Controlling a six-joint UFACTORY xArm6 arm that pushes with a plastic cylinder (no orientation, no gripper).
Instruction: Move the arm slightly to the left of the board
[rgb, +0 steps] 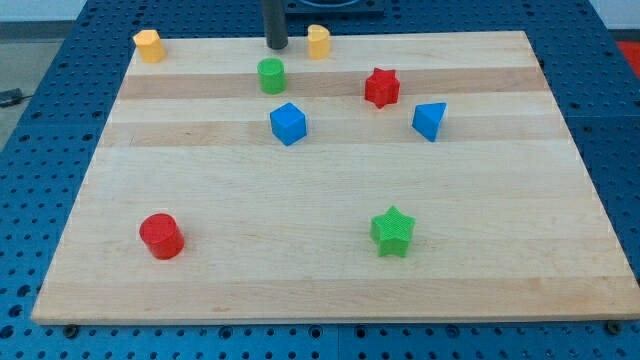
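My tip (276, 45) is at the view's top edge of the wooden board (330, 270), a little left of centre. It stands just left of a yellow block (319, 42) and just above a green cylinder (271, 76), touching neither. A blue cube (288, 124) lies below the green cylinder. A yellow hexagonal block (149, 46) sits at the board's top left corner.
A red star (381, 87) and a blue triangular block (429, 121) lie toward the view's top right. A red cylinder (161, 236) sits at the bottom left and a green star (392, 231) at the bottom centre-right. Blue perforated table surrounds the board.
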